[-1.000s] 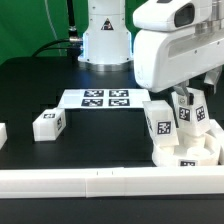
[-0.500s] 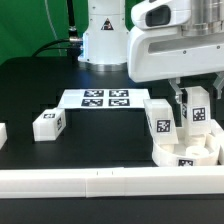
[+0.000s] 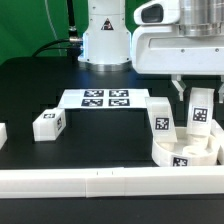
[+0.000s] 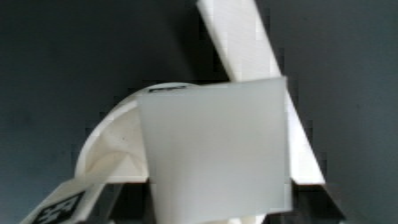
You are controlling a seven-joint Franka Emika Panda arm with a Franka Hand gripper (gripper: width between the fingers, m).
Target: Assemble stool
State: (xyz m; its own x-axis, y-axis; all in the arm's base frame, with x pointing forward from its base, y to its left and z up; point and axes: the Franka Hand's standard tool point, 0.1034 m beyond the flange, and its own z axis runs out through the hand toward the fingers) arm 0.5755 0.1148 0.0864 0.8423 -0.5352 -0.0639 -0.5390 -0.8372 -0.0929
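Note:
The round white seat point(image 3: 190, 152) lies at the exterior view's lower right, against the front rail. One leg point(image 3: 160, 122) stands upright in it on the exterior view's left side. My gripper point(image 3: 200, 92) is shut on a second tagged leg point(image 3: 201, 112) and holds it upright, its lower end at the seat's top. A third leg point(image 3: 47, 123) lies loose on the table at the exterior view's left. In the wrist view the held leg point(image 4: 217, 150) fills the middle between my dark fingers point(image 4: 121, 200), with the seat's curved edge point(image 4: 111, 130) beside it.
The marker board point(image 3: 104, 98) lies flat in the middle, in front of the arm's base point(image 3: 105, 40). A long white rail point(image 3: 90, 182) runs along the front edge; a rail also shows in the wrist view point(image 4: 240, 40). A small white piece point(image 3: 3, 132) sits at the far left edge.
My gripper has shifted toward the exterior view's right. The held leg is still upright over the seat. The seat and the leg standing in it have turned a little.

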